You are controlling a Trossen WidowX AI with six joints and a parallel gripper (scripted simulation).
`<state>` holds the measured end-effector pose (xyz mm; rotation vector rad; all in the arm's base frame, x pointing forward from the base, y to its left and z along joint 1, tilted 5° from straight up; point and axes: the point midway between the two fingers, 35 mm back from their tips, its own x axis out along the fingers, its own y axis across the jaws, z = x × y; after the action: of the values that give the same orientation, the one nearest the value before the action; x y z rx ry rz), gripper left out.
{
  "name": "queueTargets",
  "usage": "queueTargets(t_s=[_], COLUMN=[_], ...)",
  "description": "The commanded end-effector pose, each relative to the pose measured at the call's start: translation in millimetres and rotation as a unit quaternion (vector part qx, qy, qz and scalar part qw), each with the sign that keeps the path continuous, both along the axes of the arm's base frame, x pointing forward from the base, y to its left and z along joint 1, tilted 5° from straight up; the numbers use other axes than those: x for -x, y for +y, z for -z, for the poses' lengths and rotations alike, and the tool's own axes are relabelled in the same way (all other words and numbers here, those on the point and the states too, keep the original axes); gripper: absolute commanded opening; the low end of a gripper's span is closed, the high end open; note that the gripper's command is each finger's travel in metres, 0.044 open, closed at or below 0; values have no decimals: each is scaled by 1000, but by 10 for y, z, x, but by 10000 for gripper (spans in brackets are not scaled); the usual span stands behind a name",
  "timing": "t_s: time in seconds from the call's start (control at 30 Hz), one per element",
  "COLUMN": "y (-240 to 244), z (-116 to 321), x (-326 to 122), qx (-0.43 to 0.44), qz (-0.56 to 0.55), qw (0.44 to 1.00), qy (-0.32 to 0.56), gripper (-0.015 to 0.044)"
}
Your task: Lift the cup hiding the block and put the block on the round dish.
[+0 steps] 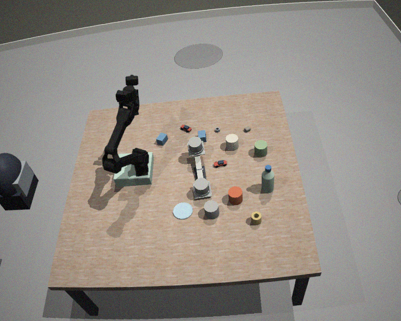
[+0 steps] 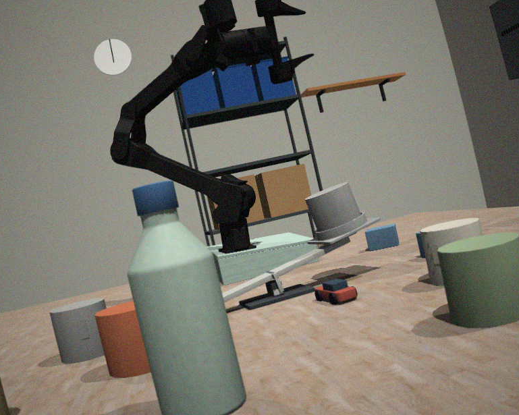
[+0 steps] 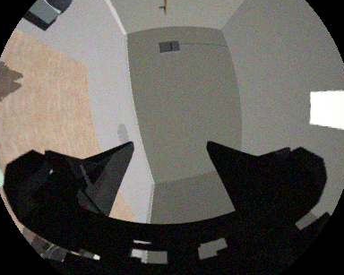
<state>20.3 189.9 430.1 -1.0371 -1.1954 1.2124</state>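
A small balance (image 1: 198, 167) (image 2: 250, 285) stands mid-table, its beam tilted. The back grey cup (image 1: 195, 144) (image 2: 334, 208) stands upside down on the raised end and leans with its tray. The front grey cup (image 1: 201, 186) stands on the low end; the bottle hides it in the exterior view. No block shows under either cup. The round light-blue dish (image 1: 182, 211) lies in front of the balance, with nothing on it. My gripper (image 2: 309, 34) (image 3: 171, 145) is open and empty, high above the table's back left, far from both cups.
A loose grey cylinder (image 1: 211, 210) (image 2: 78, 332) stands close right of the dish. An orange cylinder (image 1: 235, 195), a bottle (image 1: 267, 181) (image 2: 185, 322) and a yellow ring (image 1: 256, 218) stand right. Cream (image 1: 231, 142) and green (image 1: 260, 149) cylinders, blue blocks and red cars stand farther back.
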Motion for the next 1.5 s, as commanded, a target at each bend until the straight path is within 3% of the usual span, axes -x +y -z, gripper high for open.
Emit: queueTargets(t_s=[0.0,0.7,1.47], y=[21,-270,-1060], z=[119,701,1311], x=[-169,-1086,-1698], qx=[20,67,12], qz=[36,258,468], qw=[999,932,756], qy=[34,244,457], gripper=[440,440,440])
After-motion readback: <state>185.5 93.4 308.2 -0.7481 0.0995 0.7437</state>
